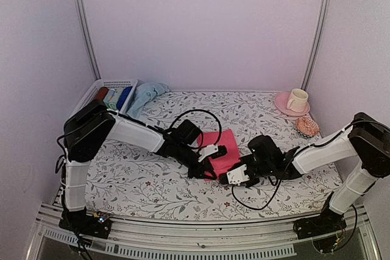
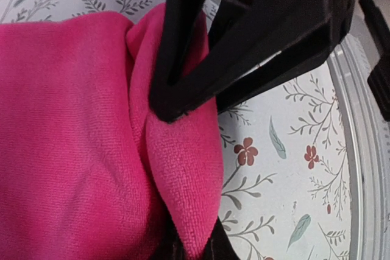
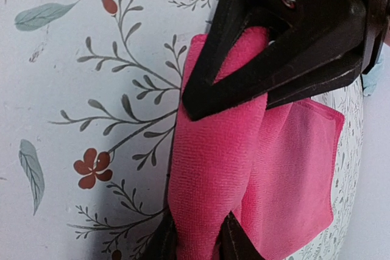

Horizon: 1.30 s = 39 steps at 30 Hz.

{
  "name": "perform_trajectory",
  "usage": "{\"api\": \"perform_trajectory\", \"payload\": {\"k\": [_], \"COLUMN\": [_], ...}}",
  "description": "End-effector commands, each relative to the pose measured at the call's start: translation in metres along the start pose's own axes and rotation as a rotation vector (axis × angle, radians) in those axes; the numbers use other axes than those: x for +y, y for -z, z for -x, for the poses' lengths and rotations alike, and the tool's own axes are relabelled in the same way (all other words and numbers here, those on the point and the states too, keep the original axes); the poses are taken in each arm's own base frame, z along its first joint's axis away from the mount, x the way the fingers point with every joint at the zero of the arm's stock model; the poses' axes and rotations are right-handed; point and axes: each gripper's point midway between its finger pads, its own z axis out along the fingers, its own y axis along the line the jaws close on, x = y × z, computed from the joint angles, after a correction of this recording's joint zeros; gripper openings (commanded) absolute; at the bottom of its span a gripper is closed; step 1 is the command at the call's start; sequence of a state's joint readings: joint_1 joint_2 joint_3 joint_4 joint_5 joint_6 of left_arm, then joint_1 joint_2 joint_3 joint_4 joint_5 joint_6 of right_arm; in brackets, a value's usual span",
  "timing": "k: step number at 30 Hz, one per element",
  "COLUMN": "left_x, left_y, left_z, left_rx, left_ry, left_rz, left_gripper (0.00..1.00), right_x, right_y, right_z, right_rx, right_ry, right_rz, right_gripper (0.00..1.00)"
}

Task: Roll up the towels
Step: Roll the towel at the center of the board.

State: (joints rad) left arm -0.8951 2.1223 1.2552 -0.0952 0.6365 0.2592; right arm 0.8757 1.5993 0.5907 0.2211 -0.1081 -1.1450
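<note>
Pink towel lies in the middle of the table. Far left, the basket holds coloured rolls, and the blue towel is slumped against it. My arms reach low and inward. My left gripper pinches and right gripper is closing on a fold of the pink towel.

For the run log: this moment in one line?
pink towel: near edge pinched | left gripper: shut on it | right gripper: closing on it

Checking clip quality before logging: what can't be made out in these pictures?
- Bright pink terry towel: top view, near edge hidden under both arms; wrist views crop it.
- White plastic basket: top view, contents too small, near end behind left arm.
- Pale blue terry towel: top view, folds too small.
</note>
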Motion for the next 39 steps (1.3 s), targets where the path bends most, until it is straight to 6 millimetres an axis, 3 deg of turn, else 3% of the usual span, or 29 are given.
{"api": "perform_trajectory", "payload": {"k": [1,3,8,12,16,24,33,39], "left_x": [-0.001,0.000,0.006,0.007,0.004,-0.003,-0.022,-0.032], "left_y": [-0.009,-0.005,0.022,0.053,0.071,0.095,0.089,0.081], "left_z": [-0.062,-0.059,-0.035,-0.006,0.001,0.001,0.000,0.009], "left_rx": [0.171,0.167,0.111,0.038,0.005,-0.067,-0.075,-0.101], "left_ry": [0.134,0.120,0.060,0.001,-0.026,-0.147,-0.393,-0.513], "left_rz": [-0.006,0.014,0.132,0.237,0.300,0.487,0.642,0.700], "left_gripper": [0.18,0.34,0.57,0.65,0.72,0.75,0.75,0.73], "right_x": [-0.005,-0.002,0.003,0.004,0.006,0.001,0.003,0.015], "right_y": [-0.006,-0.007,-0.004,-0.003,-0.002,0.006,0.009,0.005], "right_z": [-0.005,-0.005,-0.002,0.003,0.005,0.009,0.008,0.005], "right_rx": [0.046,0.048,0.039,0.025,0.018,-0.016,-0.012,-0.002], "right_ry": [-0.015,-0.020,-0.039,-0.057,-0.079,-0.171,-0.301,-0.383], "right_rz": [-0.008,0.011,0.063,0.089,0.127,0.216,0.391,0.514], "right_gripper": [0.20,0.12,0.06,0.06,0.06,0.06,0.06,0.06]}}
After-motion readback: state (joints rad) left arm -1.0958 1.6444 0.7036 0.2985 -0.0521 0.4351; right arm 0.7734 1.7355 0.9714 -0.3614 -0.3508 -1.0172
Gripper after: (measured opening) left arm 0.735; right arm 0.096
